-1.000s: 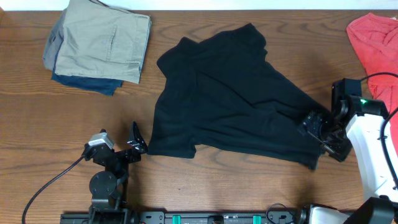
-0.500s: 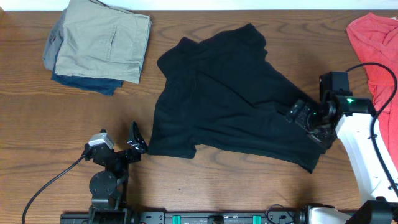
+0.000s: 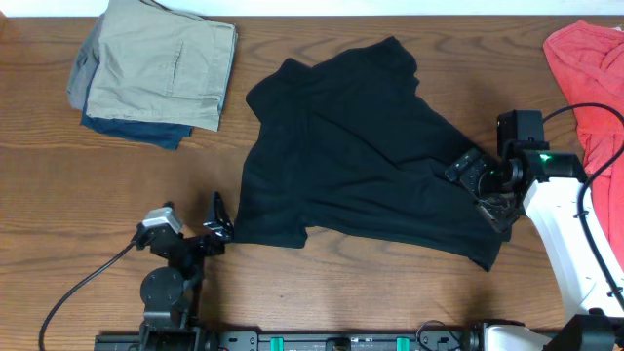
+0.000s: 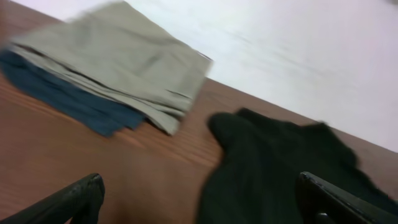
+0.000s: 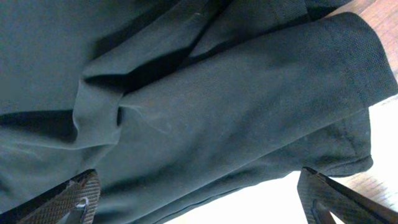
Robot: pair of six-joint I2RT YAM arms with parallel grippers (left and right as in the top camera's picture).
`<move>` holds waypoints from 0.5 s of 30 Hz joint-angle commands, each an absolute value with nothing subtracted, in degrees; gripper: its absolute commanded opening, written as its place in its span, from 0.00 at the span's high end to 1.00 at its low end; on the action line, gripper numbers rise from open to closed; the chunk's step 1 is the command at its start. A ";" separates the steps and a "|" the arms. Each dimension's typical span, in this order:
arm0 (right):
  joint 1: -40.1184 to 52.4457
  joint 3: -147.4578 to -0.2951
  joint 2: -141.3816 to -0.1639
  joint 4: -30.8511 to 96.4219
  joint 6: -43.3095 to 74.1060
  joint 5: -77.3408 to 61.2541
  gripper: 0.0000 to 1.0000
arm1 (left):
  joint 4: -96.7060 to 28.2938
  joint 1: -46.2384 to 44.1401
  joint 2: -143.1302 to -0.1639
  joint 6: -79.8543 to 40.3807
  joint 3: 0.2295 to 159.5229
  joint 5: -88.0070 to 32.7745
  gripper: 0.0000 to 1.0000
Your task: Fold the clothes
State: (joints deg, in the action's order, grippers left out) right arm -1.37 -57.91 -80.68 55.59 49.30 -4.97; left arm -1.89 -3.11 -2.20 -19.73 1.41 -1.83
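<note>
- Shirt (image 3: 361,156): black, spread but rumpled mid-table, no fold made yet. One sleeve (image 5: 348,74) sits at its R end, hem clear in R wrist view.
- R gripper (image 3: 481,188): over shirt's R end, by that sleeve. Jaws spread wide, nothing in them. Touching the cloth or just above it, can't tell.
- L gripper (image 3: 216,222): just off shirt's near-L corner. Jaws also wide apart and empty, facing the shirt.
- Step, my guess: flatten the shirt before the 1st fold, w/ R going for the sleeve end.
- To do it well:
  - Pinch at the hem edge and take one layer, not the bunched ridge beside it.
  - L takes the near-L corner so both ends pull apart evenly.
  - Keep low over the wood and go slow. Soft knit will prob. sag and drag.
- Risk: catching 2 layers would lock the creases in. A lopsided pull would skew the body.
- Surface: table (image 3: 390,292) is brown wood grain, matte. Bare wood on shirt's near side gives room to draw it flat.
- Pile (image 3: 156,68), khaki on blue and folded, lies far-L of shirt, just a narrow gap between.
- Red cloth (image 3: 585,68) lies far-R of shirt. Don't sweep the sleeve into it.
- Room: white backdrop (image 4: 298,56) past the table edge behind shirt. L wrist view is blurred, so little else to tell.
</note>
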 commanded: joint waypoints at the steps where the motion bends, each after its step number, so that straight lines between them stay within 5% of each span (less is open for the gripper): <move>1: -0.89 -58.15 -80.49 55.48 50.76 -4.95 0.01 | -2.87 -3.31 -2.11 -24.10 0.27 -12.47 0.02; 8: -0.89 -58.15 -80.49 55.48 50.76 -4.95 0.01 | -1.76 -3.31 -2.13 -34.63 0.27 -35.11 0.02; 15: -0.89 -58.15 -80.49 55.48 50.76 -4.95 0.01 | 0.99 -3.31 -2.13 -34.61 1.17 -42.72 0.02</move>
State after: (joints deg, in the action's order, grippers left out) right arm -1.37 -57.91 -80.68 55.59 49.69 -4.97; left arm 0.62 -3.11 -2.20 -33.32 1.32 -36.16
